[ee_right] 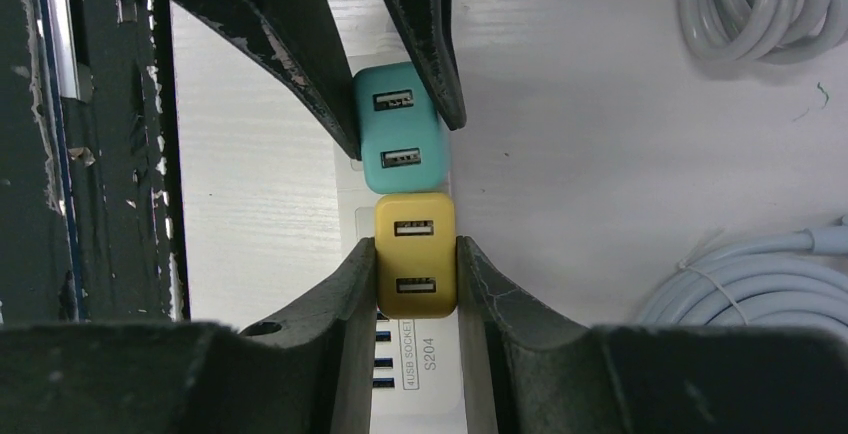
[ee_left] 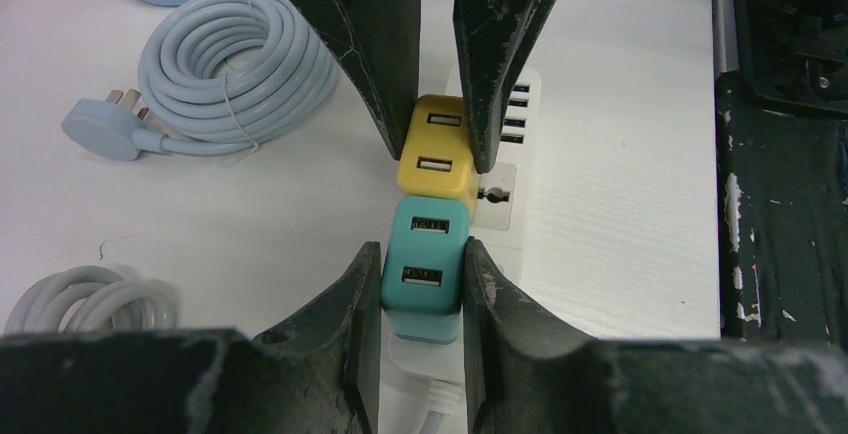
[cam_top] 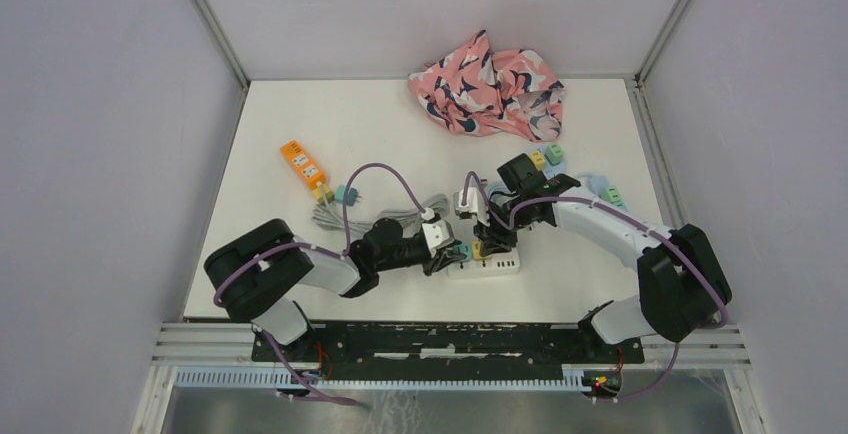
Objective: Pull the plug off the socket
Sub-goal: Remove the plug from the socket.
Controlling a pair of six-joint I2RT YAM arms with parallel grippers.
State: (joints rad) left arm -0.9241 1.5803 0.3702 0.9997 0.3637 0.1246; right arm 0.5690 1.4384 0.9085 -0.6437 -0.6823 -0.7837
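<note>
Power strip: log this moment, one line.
left gripper: shut on teal USB charger | right gripper: shut on yellow USB charger | power strip: both seated

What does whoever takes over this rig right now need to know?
Left gripper: shut on the teal square USB charger plug.
Right gripper: shut on the yellow square USB charger plug.
Both plugs sit side by side, touching, in the white plastic power strip at the table's near edge.
Done: both grasps.
Left: pull the plug off the strip. Neither looks out yet.
</note>
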